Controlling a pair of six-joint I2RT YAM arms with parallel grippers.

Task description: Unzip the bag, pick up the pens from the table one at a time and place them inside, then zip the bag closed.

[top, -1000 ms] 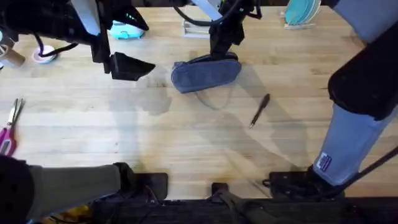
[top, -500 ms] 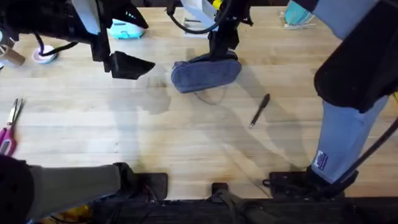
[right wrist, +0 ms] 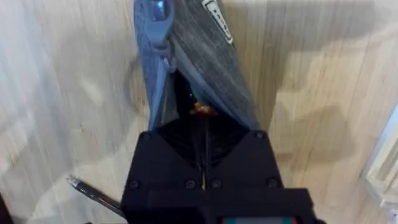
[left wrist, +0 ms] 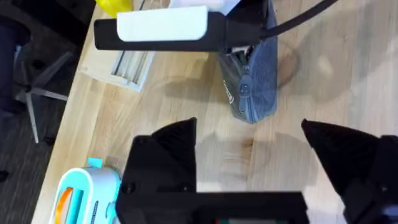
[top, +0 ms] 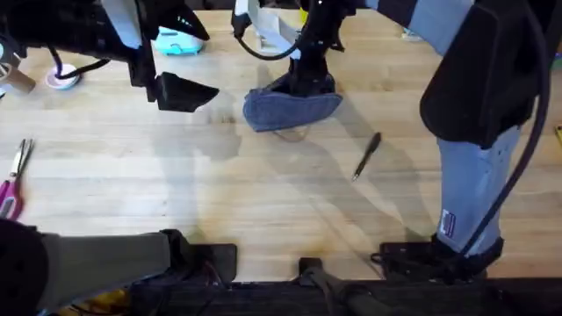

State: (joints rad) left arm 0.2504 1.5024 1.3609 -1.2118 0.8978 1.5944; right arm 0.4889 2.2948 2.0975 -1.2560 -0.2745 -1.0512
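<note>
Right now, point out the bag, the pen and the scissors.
bag [top: 285,110], overhead view, on its blue-grey fabric side.
pen [top: 367,156], overhead view, on the middle of its black barrel.
scissors [top: 10,191], overhead view, on the pink handle at the table's left edge.

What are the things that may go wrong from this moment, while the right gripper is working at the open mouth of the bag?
1. The right gripper is shut on nothing, its tips in the bag's open mouth, and the left gripper hangs open, apart from it. Unheld, the bag may slide.
2. The pen lies loose on the table beside the bag; a dragged bag might push it away.
</note>
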